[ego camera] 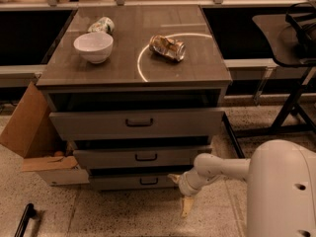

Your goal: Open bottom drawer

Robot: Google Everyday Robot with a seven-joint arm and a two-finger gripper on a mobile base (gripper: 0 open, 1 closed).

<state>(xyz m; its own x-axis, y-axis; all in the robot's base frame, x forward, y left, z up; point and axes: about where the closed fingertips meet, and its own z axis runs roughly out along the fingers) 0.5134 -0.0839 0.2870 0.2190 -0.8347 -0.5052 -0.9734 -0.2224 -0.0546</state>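
Note:
The bottom drawer (123,182) is the lowest and narrowest grey-brown front of the cabinet, with a small dark bar handle (148,180) at its centre. My gripper (179,193) hangs low at the end of the white arm (222,166), just right of the drawer's right end and above the floor. Its pale fingers are spread. One fingertip (173,177) points up and left at the drawer's right corner. The other points down toward the floor. It holds nothing and is well right of the handle.
Above are the mid-sized drawer (143,158) and the tallest drawer (138,123). On the top stand a white bowl (93,47), a crushed can (168,47) and a lying cup (100,24). A cardboard box (29,132) sits left. A dark stand (291,107) is right.

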